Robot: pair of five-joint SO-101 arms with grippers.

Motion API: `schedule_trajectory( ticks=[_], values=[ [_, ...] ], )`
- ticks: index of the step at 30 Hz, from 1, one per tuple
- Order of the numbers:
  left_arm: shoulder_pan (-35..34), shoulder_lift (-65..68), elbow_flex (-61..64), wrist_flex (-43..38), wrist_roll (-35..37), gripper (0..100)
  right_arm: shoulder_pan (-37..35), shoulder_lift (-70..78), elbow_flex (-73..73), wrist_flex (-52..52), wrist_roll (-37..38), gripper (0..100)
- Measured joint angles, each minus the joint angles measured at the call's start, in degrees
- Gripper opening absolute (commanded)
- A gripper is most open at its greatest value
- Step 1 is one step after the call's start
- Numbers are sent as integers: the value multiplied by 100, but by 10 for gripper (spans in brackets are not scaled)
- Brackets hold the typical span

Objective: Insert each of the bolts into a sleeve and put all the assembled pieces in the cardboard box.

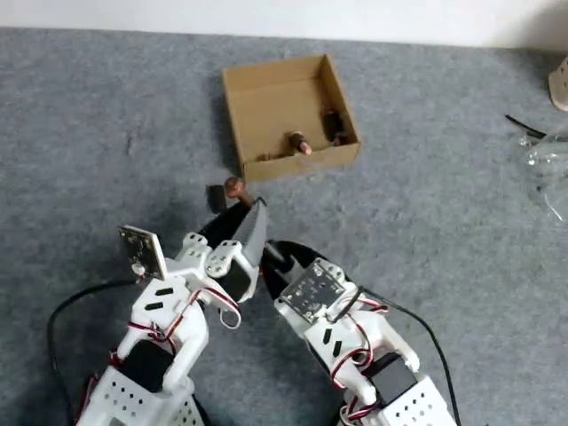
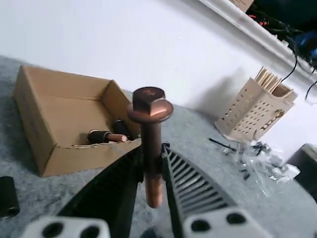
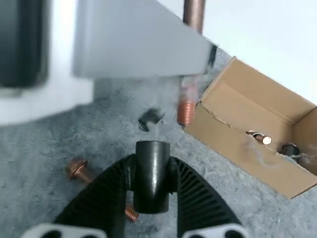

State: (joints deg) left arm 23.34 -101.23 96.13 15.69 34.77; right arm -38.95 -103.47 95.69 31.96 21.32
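Between the jaws of the left gripper (image 2: 152, 153) stands a copper bolt (image 2: 151, 116), pinched tight by its stem, with its head up and its thread end poking out below. Just beside it, the right gripper (image 3: 152, 161) squeezes a black sleeve (image 3: 151, 183), whose far end points toward the bolt's tip. The two parts are near but not yet joined. To do this well, I think the sleeve's hole must line up with the bolt's tip, both in one straight line, and then slide on slowly. A tilt could jam it. Close under the right gripper, a loose bolt (image 3: 78, 170) lies on the carpet (image 3: 59, 134). Farther out, past both grippers, the cardboard box (image 2: 34, 119) holds finished pieces (image 2: 106, 136)
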Motion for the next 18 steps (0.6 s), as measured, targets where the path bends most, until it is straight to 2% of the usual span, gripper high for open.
schedule_trajectory(
  ticks=[3,12,18],
  values=[
    [-176,0,0,0,246,6,0,0,0,-70,0,5],
    [-176,0,-26,431,343,6,0,0,0,-123,0,5],
    [-545,0,-273,1011,1055,6,0,0,0,-527,0,5]
  ],
)
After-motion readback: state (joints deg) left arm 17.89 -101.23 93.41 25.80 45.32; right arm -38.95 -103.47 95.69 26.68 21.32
